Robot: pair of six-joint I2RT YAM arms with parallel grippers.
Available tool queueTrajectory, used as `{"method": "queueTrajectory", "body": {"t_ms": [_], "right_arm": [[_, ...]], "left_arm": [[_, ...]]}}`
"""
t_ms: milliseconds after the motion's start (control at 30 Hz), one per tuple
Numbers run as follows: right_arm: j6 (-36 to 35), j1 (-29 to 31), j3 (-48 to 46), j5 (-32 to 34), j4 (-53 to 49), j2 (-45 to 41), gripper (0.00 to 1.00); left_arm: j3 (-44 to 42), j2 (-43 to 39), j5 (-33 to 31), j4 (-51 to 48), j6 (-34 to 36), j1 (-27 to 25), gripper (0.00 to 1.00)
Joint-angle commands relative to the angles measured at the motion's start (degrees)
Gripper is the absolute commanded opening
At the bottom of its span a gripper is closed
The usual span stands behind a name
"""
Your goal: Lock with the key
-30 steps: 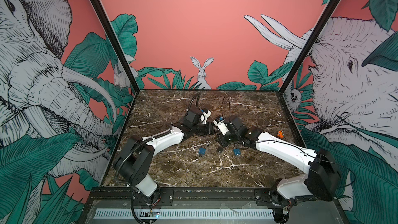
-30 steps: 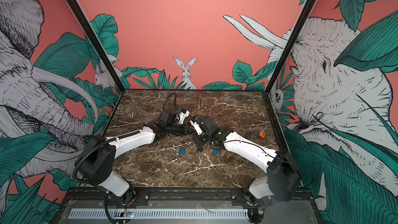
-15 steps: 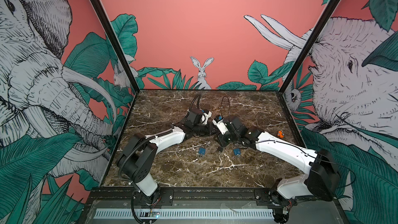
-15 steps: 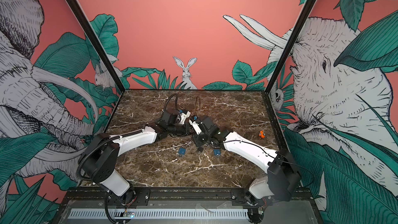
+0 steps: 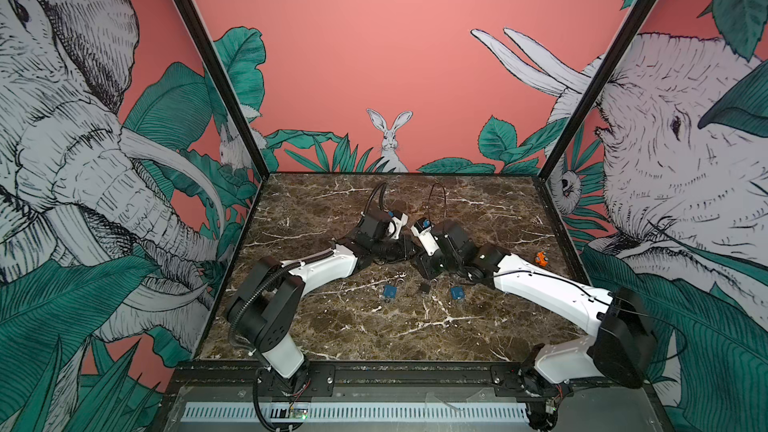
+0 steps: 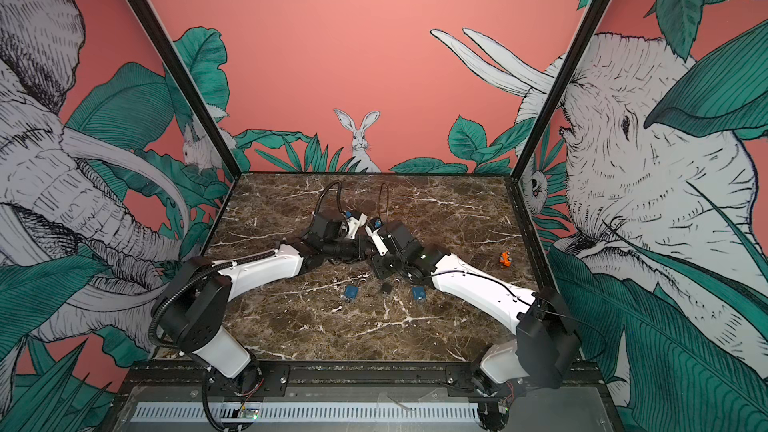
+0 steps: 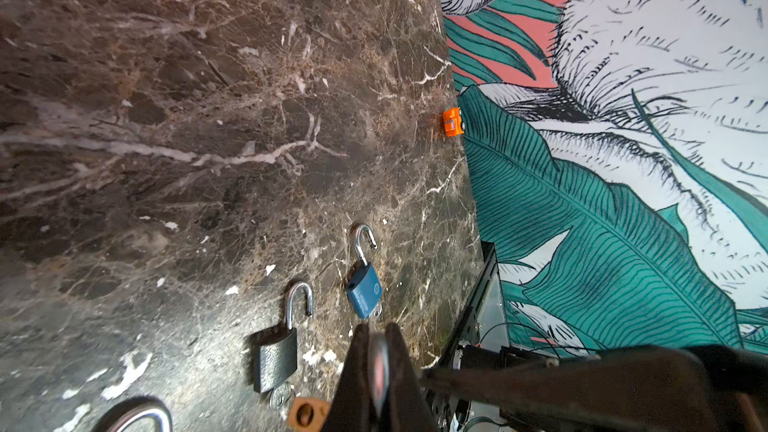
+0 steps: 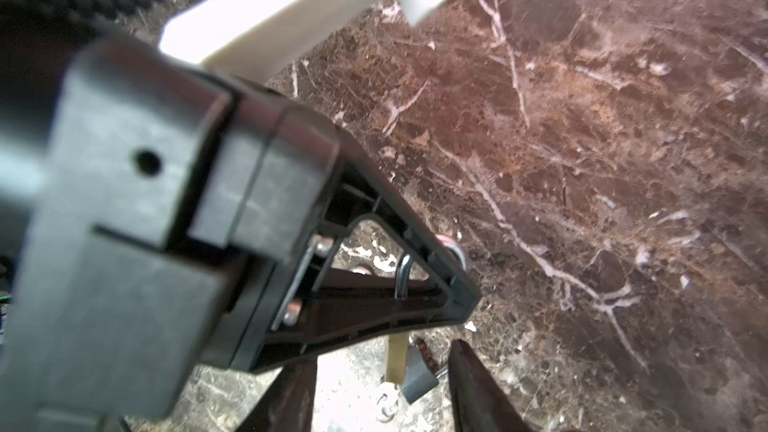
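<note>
Stretching low over the table (image 5: 332, 334), left arm (image 5: 324, 270) and right arm (image 5: 544, 286) nearly meet.

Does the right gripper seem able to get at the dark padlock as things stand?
Not as things stand: the right gripper is open, but the dark padlock lies on the table well below its fingers. The shut left gripper crowds in close by.

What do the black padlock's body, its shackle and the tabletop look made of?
Black padlock: matte, finely textured dark body, likely coated metal, maybe plastic-clad. Shackle: bright polished steel by its mirror glints. Tabletop: brown stone-look with white veins, slightly glossy; real marble or printed laminate, cannot tell.
</note>
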Motion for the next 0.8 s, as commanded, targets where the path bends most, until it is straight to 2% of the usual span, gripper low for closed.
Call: {"method": "queueTrajectory", "body": {"t_ms": [0, 67, 133, 233, 300, 400, 533, 633, 767], "right_arm": [[2.3, -1.3, -0.7, 2.0, 4.8, -3.9, 0.58], [2.4, -1.7, -3.7, 5.3, 7.8, -6.9, 0.62], [-0.5, -1.7, -8.5, 8.1, 14.5, -10.2, 0.64], [-6.4, -1.8, -17.4, 9.9, 28.3, -15.4, 0.61], [-8.1, -2.2, -18.9, 11.3, 31.9, -17.5, 0.57], [-12.1, -3.7, -16.7, 3.7, 29.8, -18.7, 0.55], [-13.2, -5.9, -13.5, -3.8, 30.5, -15.8, 0.54], [-12.7, -7.3, -10.1, -9.8, 30.2, -12.0, 0.51], [-11.8, -7.3, -6.9, -15.5, 30.6, -6.6, 0.47]], "left_arm": [[-0.1, -1.7, 0.4, 4.2, -3.0, 0.5, 0.0], [-0.3, -2.6, 0.4, 5.7, -7.0, 1.3, 0.0], [-0.9, -3.6, -0.8, 7.5, -12.1, 2.4, 0.0], [-2.8, -3.9, -0.3, 15.7, -22.7, 4.3, 0.0], [-3.6, -4.0, 0.1, 16.5, -28.1, 5.9, 0.0], [-8.1, -3.4, -2.1, 24.4, -37.5, 7.6, 0.0], [-11.7, 0.6, -3.9, 37.7, -49.0, 8.2, 0.0], [-11.8, 1.4, -4.4, 39.5, -51.2, 8.0, 0.0], [-11.3, -0.4, -4.2, 36.3, -50.7, 8.0, 0.0]]}}
